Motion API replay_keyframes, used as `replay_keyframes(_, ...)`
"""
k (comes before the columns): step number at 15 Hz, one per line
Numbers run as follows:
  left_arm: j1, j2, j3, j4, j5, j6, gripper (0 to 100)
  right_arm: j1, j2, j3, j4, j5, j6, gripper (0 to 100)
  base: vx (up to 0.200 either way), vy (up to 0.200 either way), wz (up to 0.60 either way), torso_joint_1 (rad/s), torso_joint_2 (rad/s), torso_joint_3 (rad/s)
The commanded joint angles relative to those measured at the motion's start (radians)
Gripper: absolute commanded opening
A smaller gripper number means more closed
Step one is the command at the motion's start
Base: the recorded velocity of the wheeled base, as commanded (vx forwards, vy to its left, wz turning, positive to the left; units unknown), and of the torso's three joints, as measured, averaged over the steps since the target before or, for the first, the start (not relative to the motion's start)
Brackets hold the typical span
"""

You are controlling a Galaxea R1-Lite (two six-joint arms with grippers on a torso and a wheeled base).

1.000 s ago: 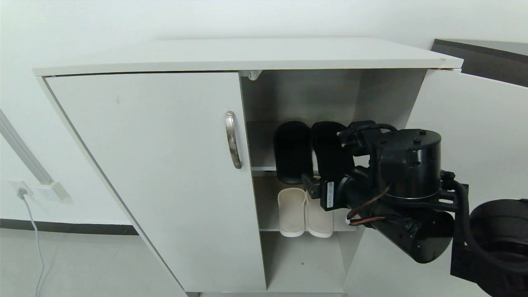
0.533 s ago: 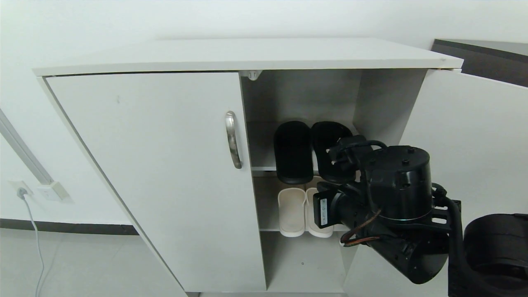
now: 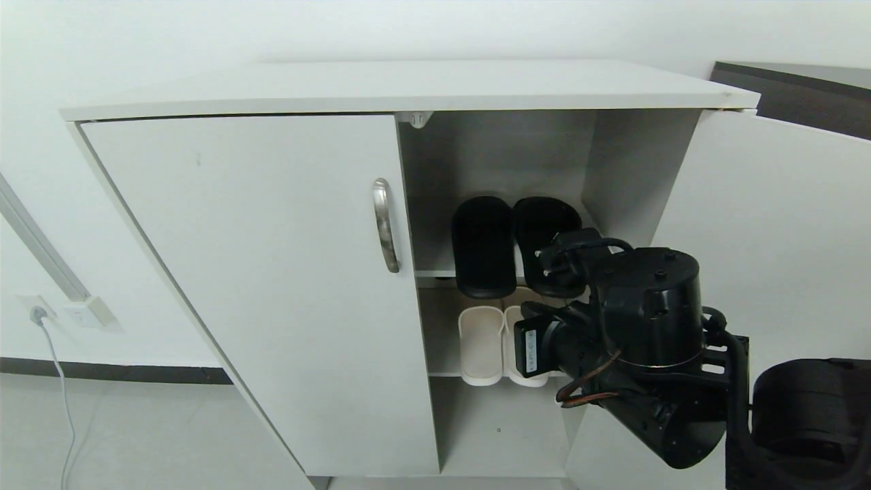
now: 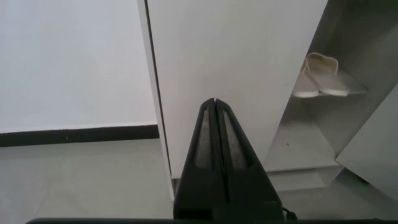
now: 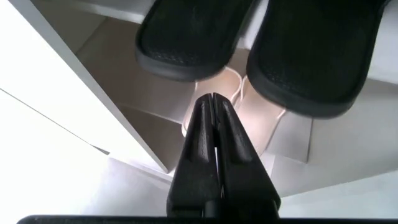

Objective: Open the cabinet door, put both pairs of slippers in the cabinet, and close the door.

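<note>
Now both pairs are shelved: black slippers [image 3: 483, 245] above white slippers [image 3: 481, 344]. Right end effector [image 5: 214, 99], pressed together and empty, faces them; open door [image 3: 769, 238] stands out at frame right, on its side.

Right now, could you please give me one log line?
black slippers: upper shelf; white slippers: shelf below; right door: open; left tool: shut; right tool: shut
</note>
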Motion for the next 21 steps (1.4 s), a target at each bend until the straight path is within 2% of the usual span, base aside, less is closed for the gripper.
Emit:
replay_keyframes(1,0.000,0.001,0.000,-0.001,0.000,0.000,0,0.002,0.006,0.005,0.000,0.000,0.000,0,-0.200,0.000,0.00,0.012,0.00,-0.002)
replay_keyframes(9,0.000,0.001,0.000,-0.001,0.000,-0.002,0,-0.001,0.016,0.012,-0.005,0.006,0.006,0,-0.200,0.000,0.00,0.002,0.00,0.005)
replay_keyframes(15,0.000,0.001,0.000,-0.001,0.000,-0.002,0,-0.026,0.079,0.029,-0.069,0.009,0.000,0,-0.200,0.000,0.00,0.002,0.00,0.002)
replay_keyframes(21,0.000,0.001,0.000,-0.001,0.001,-0.003,0,-0.037,0.095,0.035,-0.077,0.009,-0.002,0,0.000,0.000,0.00,0.000,0.00,0.000)
